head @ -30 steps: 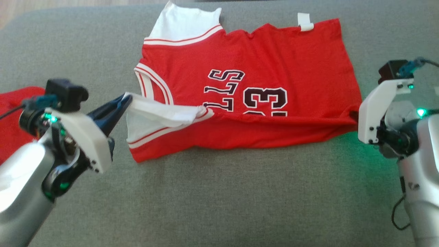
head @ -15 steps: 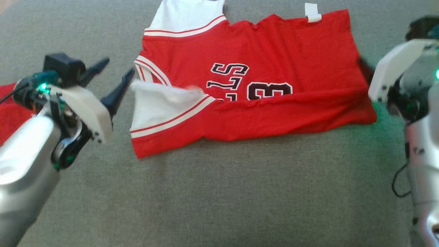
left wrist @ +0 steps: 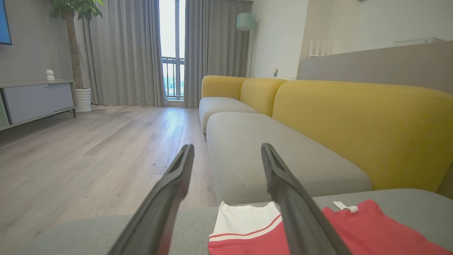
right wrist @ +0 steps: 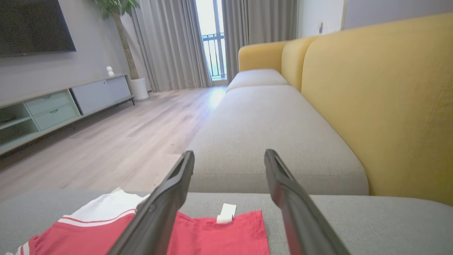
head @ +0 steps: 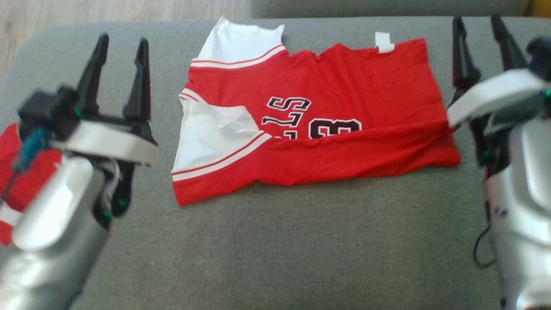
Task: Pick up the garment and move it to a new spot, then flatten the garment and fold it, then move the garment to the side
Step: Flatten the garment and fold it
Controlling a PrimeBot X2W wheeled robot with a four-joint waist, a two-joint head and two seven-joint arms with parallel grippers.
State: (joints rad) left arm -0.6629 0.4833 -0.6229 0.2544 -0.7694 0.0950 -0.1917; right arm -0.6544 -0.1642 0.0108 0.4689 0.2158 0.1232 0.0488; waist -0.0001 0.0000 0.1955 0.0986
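One red cloth (head: 23,189) left of folded garment (head: 344,82)

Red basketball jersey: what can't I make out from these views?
- Black lettering on the red basketball jersey: head view, lower part covered by the folded-up red flap.
- Second red cloth: head view, cut off by left edge, partly behind the left gripper.
- Jersey's near half: both wrist views, cut off by bottom edge.

Living room; sofa (left wrist: 354,117), curtains (left wrist: 116,53), television (right wrist: 35,26)
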